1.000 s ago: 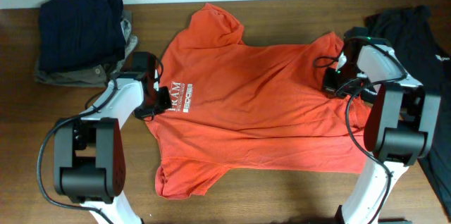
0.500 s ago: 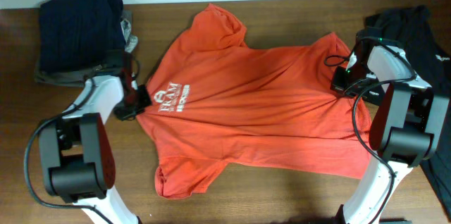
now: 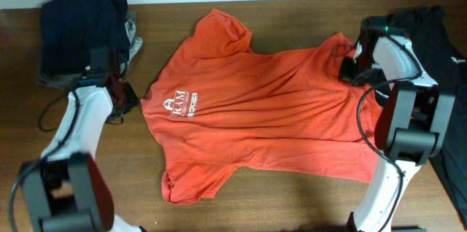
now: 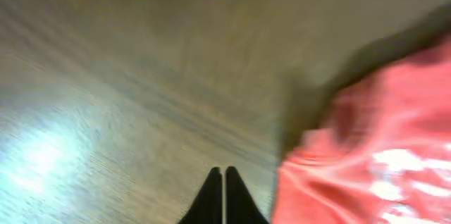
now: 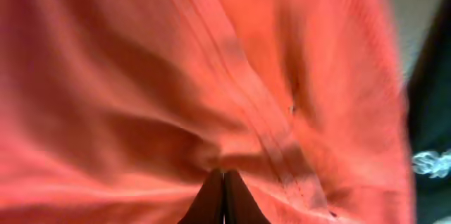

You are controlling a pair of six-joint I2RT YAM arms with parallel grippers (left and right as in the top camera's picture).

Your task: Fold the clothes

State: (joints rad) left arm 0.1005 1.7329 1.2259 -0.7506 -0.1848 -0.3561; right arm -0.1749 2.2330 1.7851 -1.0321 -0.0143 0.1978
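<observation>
The orange-red T-shirt [image 3: 255, 108] lies spread flat on the wooden table, collar to the left, with its white chest lettering [image 3: 182, 104] showing. My left gripper [image 3: 122, 95] is shut and empty over bare wood, just left of the shirt's collar edge. In the left wrist view its tips [image 4: 224, 175] are apart from the shirt [image 4: 366, 153]. My right gripper [image 3: 349, 68] is shut, and its tips rest on the shirt near the upper right hem corner. In the right wrist view the tips [image 5: 223, 175] meet wrinkled orange cloth [image 5: 141, 76]. No fold shows between them.
A folded navy and grey pile [image 3: 80, 31] sits at the back left, near my left arm. A black garment [image 3: 438, 35] lies at the right edge beside my right arm and shows in the right wrist view [image 5: 430, 111].
My left gripper lifted and moved left off the shirt's collar area, over bare wood, and the shirt shifted slightly left. My right gripper moved a little toward the back on the shirt.
</observation>
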